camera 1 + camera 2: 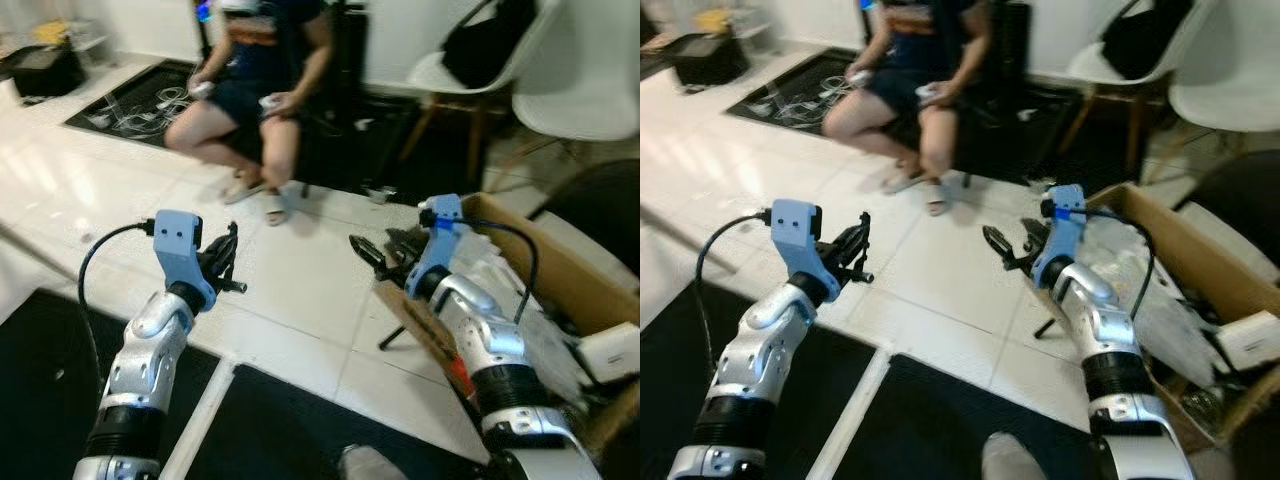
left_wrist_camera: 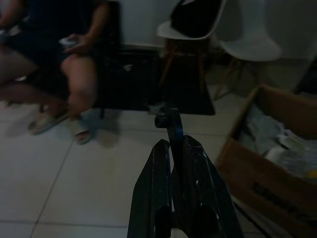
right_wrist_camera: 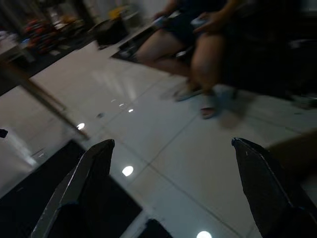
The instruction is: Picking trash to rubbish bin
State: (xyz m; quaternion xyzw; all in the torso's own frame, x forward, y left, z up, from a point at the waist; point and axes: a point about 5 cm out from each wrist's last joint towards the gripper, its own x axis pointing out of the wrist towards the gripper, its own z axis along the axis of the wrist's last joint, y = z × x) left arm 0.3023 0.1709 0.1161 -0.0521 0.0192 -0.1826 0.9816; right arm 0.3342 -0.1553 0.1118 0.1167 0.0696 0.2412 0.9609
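A brown cardboard box (image 1: 556,262) stands raised off the floor at my right, holding clear plastic wrap and white packaging (image 1: 612,352). My right gripper (image 1: 372,256) hovers just left of the box's near corner, its two black fingers (image 3: 84,178) spread wide open with nothing between them. My left gripper (image 1: 226,262) is raised over the white tiles at the left. Its fingers (image 2: 173,163) are closed on a small black object. The box (image 2: 270,163) lies to one side beyond them. A small pale object (image 1: 380,194) lies on the floor near the dark rug.
A person (image 1: 262,70) sits straight ahead holding controllers, feet in sandals on the tiles. White chairs (image 1: 480,62) stand at the back right, one carrying a black bag. Black mats (image 1: 300,430) cover the floor near my feet. Cables lie on a dark mat (image 1: 140,105) at the far left.
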